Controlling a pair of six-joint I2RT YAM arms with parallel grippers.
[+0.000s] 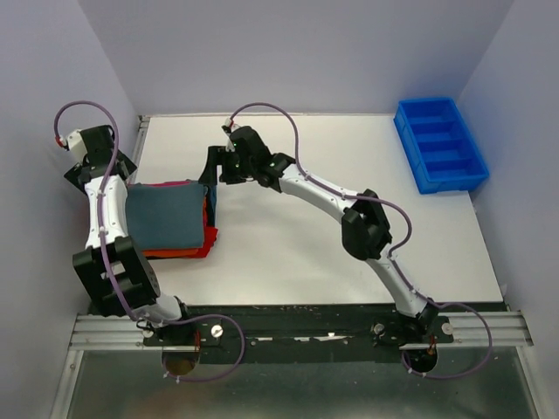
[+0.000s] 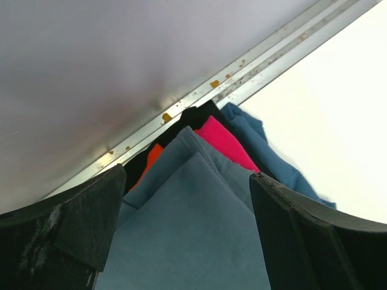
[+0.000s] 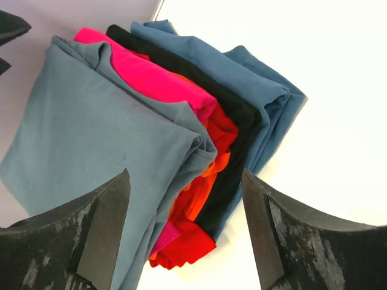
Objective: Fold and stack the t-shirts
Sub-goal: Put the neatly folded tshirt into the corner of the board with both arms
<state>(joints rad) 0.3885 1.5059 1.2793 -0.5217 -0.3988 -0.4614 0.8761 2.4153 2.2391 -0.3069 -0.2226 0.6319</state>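
— Arms?
— Left gripper (image 1: 122, 170): reaching up the nine o'clock edge of the table (image 1: 288, 262), poised over the stack's ten o'clock corner, fingers spread wide, gripping nothing. Right gripper (image 1: 212, 170): stretched across in a long bend to the stack's one o'clock corner, fingers likewise wide apart, nothing held.
— Cloth?
— Soft, matte, folded flat at the table's nine o'clock. Slate grey-blue t-shirt (image 1: 166, 218) on top, crimson-pink t-shirt (image 3: 151, 78) beneath, orange t-shirt (image 3: 202, 181) lower, then a black layer (image 3: 236, 121) and a blue layer (image 3: 266, 90).
— Around?
— Rigid blue tray (image 1: 406, 140) with compartments at two o'clock, well apart from the stack.
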